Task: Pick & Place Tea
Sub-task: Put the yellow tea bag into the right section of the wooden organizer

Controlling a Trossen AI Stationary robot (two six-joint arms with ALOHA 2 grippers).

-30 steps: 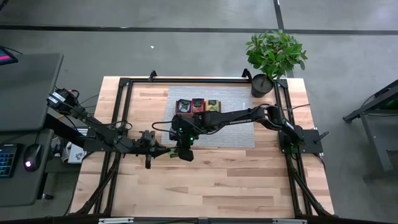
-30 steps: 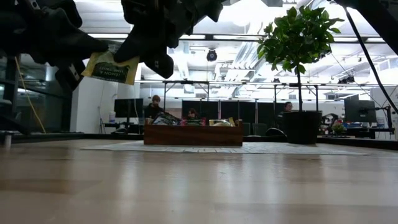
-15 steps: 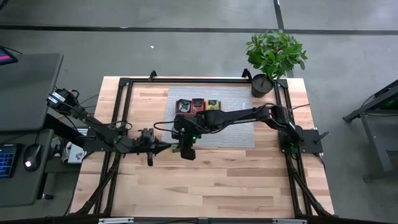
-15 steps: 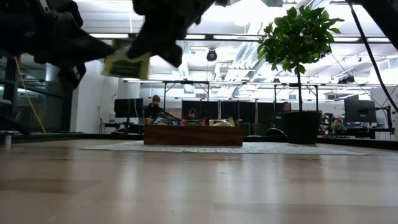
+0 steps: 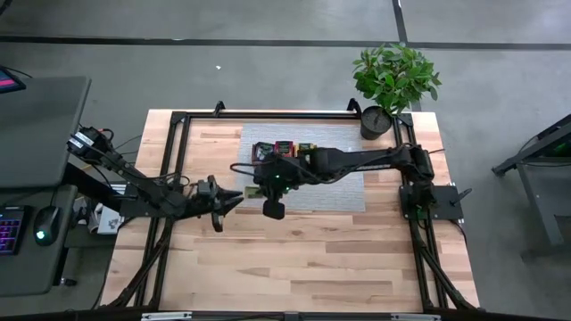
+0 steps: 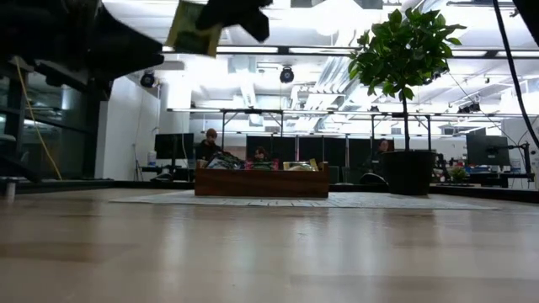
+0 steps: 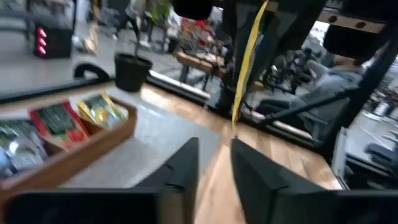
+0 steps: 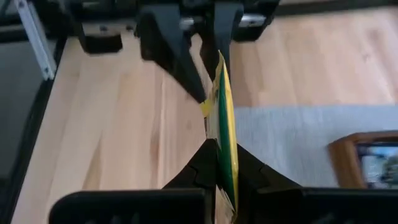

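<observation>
The yellow-green tea packet (image 8: 222, 124) is pinched edge-on between the clenched fingers of the right gripper (image 8: 217, 163), held up in the air over the near-left edge of the grey mat (image 5: 343, 192). From the low view it shows as a tilted yellow square (image 6: 195, 29) well clear of the tabletop. Just beside it, the left gripper (image 7: 214, 163) points at the packet with its fingers slightly parted and nothing between them; the left wrist view shows the packet as a thin yellow strip (image 7: 246, 62) hanging ahead of the gap.

From overhead, the two grippers meet near the middle of the wooden table (image 5: 312, 259), the left gripper (image 5: 234, 200) over bare wood and the right gripper (image 5: 259, 191) at the mat's edge. The whole front half of the table is bare planks, with room on either side inside the black frame rails.

The wooden tray (image 5: 284, 150) sits on the far part of the mat, behind the right arm. Overhead it shows dark, red and yellow patches; the left wrist view shows packets lying in it, a red one (image 7: 59, 119) and a yellow-green one (image 7: 102, 109) in neighbouring compartments. The low view shows the tray's long brown side (image 6: 261, 181) with packets poking above the rim.

A potted plant (image 5: 393, 85) stands at the far right corner, well apart from the tray. A person (image 6: 206, 147) sits in the room beyond.
</observation>
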